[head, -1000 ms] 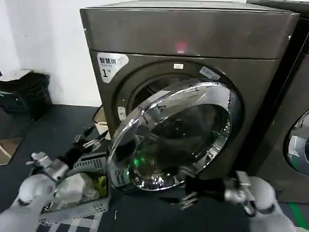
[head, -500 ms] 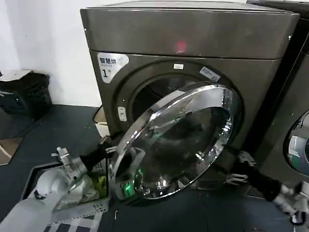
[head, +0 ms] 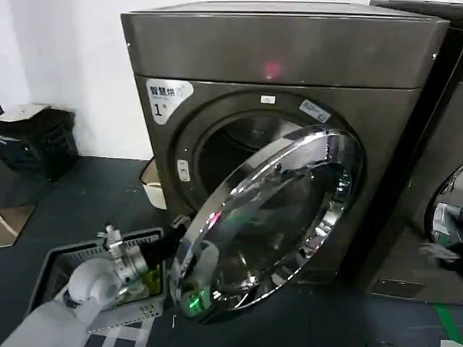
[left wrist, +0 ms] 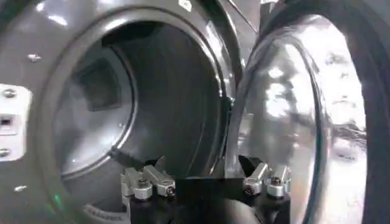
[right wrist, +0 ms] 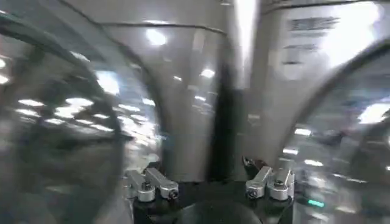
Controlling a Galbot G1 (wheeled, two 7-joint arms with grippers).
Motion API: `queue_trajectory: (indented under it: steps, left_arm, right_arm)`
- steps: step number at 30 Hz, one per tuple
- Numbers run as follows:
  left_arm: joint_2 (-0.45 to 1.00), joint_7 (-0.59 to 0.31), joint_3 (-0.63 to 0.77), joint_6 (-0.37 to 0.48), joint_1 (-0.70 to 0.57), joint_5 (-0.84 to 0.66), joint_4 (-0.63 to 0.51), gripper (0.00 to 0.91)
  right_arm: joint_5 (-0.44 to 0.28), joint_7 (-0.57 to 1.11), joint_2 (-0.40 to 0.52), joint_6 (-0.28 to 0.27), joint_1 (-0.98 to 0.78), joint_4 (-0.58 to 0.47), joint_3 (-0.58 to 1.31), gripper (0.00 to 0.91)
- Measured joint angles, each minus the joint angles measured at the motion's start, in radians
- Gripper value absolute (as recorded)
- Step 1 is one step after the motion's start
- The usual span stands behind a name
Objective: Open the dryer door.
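The dryer (head: 289,50) is a bronze-grey box with a "1" sticker and a red light. The dryer door (head: 282,217), chrome-rimmed with dark glass, stands swung partly out from the round opening (head: 239,148). My left gripper (head: 168,244) is low at the door's free edge, just behind the rim. In the left wrist view the left gripper (left wrist: 204,175) is open, with the drum (left wrist: 152,91) on one side and the door's inner face (left wrist: 286,109) on the other. My right gripper (right wrist: 207,176) is open and holds nothing; it faces the dark gap between the two machines.
A grey basket (head: 54,264) of laundry sits on the dark floor at the lower left, under my left arm. A black bin (head: 43,141) stands by the white wall. The neighbouring dark machine (head: 441,144) is close on the right.
The door has swung further out from the opening. My left gripper has moved in to the door's lower left edge. My right arm has pulled away to the right, off the door.
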Motion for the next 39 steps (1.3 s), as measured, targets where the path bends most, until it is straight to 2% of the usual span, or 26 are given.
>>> queue_trajectory:
  steps: [3,7,12,19,29,34,39]
  left_arm:
    - [-0.002,0.005,0.040,0.000,-0.016,-0.002,-0.002,0.907]
    - [-0.029,0.005,0.084,0.004,-0.037,-0.005,-0.007,0.907]
    - [-0.046,0.010,0.161,0.001,-0.063,0.017,-0.028,0.907]
    - [-0.089,0.002,0.300,-0.001,-0.106,0.029,-0.040,0.907]
    - [-0.191,-0.018,0.498,-0.011,-0.237,0.030,0.024,0.907]
    - [-0.244,-0.034,0.595,-0.019,-0.314,0.029,0.078,0.907]
    - [-0.301,-0.075,0.683,-0.035,-0.396,0.026,0.130,0.907]
  right_arm:
    - [-0.001,0.106,-0.021,-0.036,-0.025,-0.001,0.078,0.907]
    - [-0.014,0.211,-0.032,-0.042,-0.067,0.013,0.163,0.907]
    - [-0.009,0.283,-0.055,-0.042,-0.112,-0.007,0.252,0.907]
    - [-0.010,0.343,-0.096,-0.069,-0.151,-0.076,0.389,0.907]
    - [-0.042,0.401,-0.113,-0.158,-0.190,-0.106,0.547,0.907]
    - [-0.034,0.440,-0.105,-0.186,-0.214,-0.110,0.618,0.907]
    - [-0.032,0.463,-0.103,-0.180,-0.236,-0.116,0.682,0.907]
